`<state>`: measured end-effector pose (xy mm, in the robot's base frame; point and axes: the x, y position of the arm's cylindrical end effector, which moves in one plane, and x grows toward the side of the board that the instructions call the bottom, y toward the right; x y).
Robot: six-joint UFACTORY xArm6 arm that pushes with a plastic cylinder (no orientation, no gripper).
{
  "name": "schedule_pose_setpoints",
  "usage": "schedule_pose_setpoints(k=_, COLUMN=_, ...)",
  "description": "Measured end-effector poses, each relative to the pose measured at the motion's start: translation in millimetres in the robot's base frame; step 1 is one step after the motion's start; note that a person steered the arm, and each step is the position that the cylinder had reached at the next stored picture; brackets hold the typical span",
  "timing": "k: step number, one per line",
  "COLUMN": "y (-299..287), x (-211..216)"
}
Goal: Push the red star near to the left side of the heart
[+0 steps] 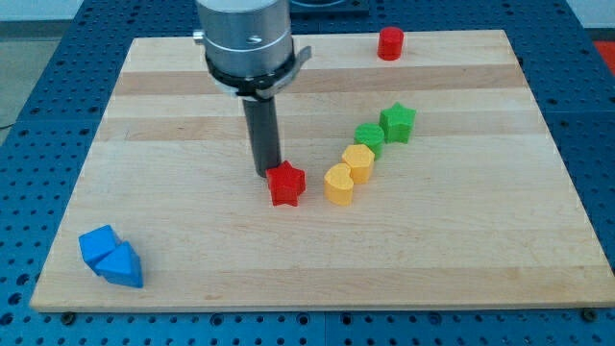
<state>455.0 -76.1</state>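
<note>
Tip (pixel 266 173): lower end of a straight dark rod, down at board level, touching or just shy of the red star's upper-left edge; exact contact hard to tell.
Jaws: none fitted, only the bare rod, so nothing open, closed or gripped.
Rod mount (pixel 246 38): grey metal cylinder with a dark collar, at the view's top, directly above the tip.
Red star (pixel 285 183): flat on the board near its middle, just right of and slightly below the tip; left of the yellow heart, close but apart, with a narrow strip of bare wood between.
Yellow heart (pixel 338 184): right of the red star at about the same height in the view; touching or nearly touching the second yellow block at its upper right.
Second yellow block (pixel 358 160): angular, six-sided; up and right of the heart, just below the nearer green block.
Green block (pixel 369 136): shape unclear, pressed between the yellow block and the green star.
Green star (pixel 397 122): upper-right end of the diagonal row of four.
Red cylinder (pixel 389 43): upright, alone near the board's top edge, well apart from the row.
Blue blocks (pixel 110 257): two pieces touching, angular, near the bottom-left corner, far from the tip.
Board (pixel 461 250): pale wooden top on a blue perforated table (pixel 29 67).
</note>
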Motion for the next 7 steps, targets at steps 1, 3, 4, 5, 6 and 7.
schedule_pose_setpoints(k=1, y=-44.6, x=3.4)
schedule_pose_setpoints(k=3, y=-42.1, x=65.1)
schedule_pose_setpoints(k=4, y=-20.5, x=57.7)
schedule_pose_setpoints(k=5, y=-15.5, x=49.4)
schedule_pose_setpoints(k=6, y=-12.3, x=49.2)
schedule_pose_setpoints(k=7, y=7.5, x=49.2)
